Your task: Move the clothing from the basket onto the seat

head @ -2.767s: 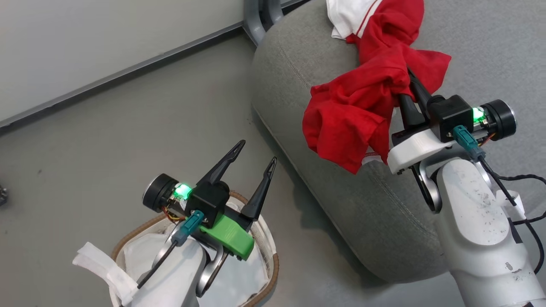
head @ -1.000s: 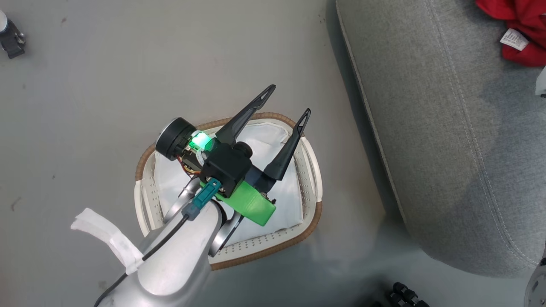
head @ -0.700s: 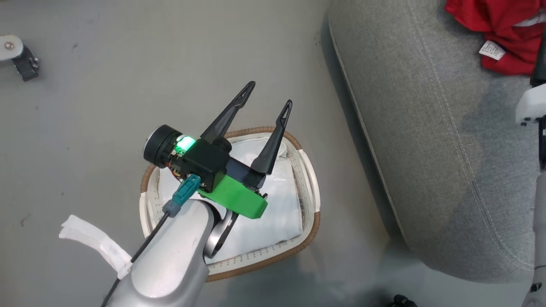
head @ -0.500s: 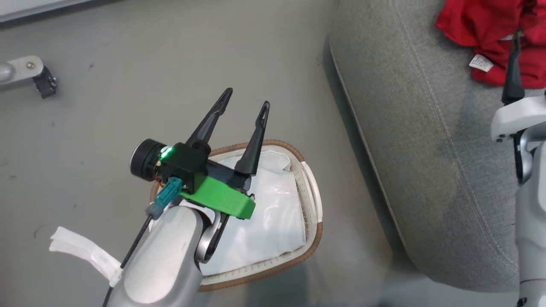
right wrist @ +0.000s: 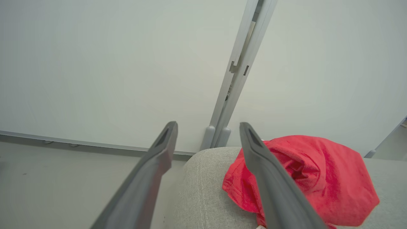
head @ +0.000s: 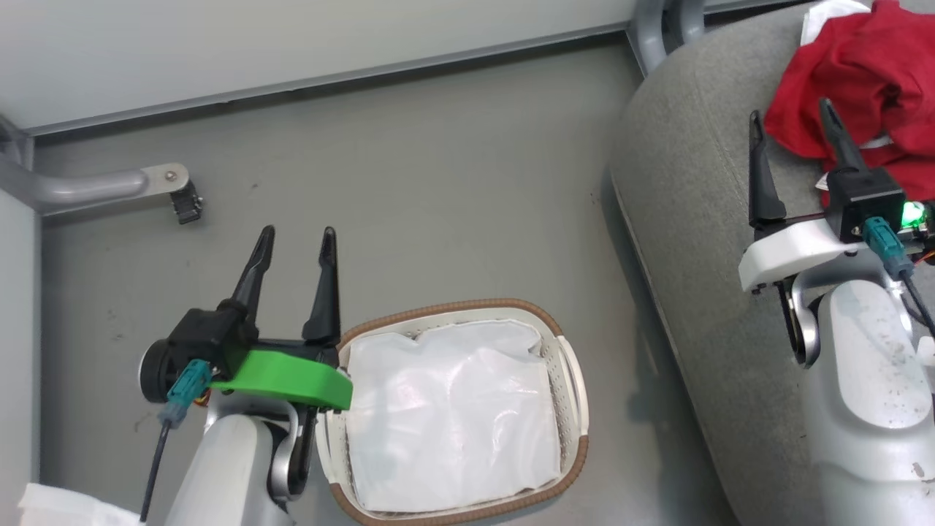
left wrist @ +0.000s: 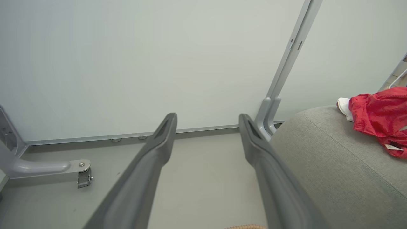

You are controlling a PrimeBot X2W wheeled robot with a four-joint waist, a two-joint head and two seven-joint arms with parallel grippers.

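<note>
The red clothing (head: pixel 858 80) lies heaped on the grey seat (head: pixel 694 219) at the upper right, with a bit of white fabric at its far edge. In the wrist views the clothing (right wrist: pixel 305 175) (left wrist: pixel 380 117) rests on the seat (right wrist: pixel 203 197) (left wrist: pixel 337 168). My right gripper (head: pixel 790 117) (right wrist: pixel 208 127) hangs open over the seat, just left of the heap, holding nothing. The white basket (head: pixel 566 369) stands on the floor, lined only with its white liner (head: pixel 453 424). My left gripper (head: pixel 296 239) (left wrist: pixel 208 117) stands open and empty to the basket's left, above the floor.
A pale wall with a grey baseboard (head: pixel 329 77) runs along the back. A grey metal leg with a foot (head: pixel 172 190) lies on the floor at the left. A grey upright post (head: pixel 661 22) rises behind the seat. Bare grey floor (head: pixel 438 197) lies between basket and wall.
The right gripper let go of the red garment, which now lies on the seat. The left gripper moved off the basket to its left side. The head camera has shifted.
</note>
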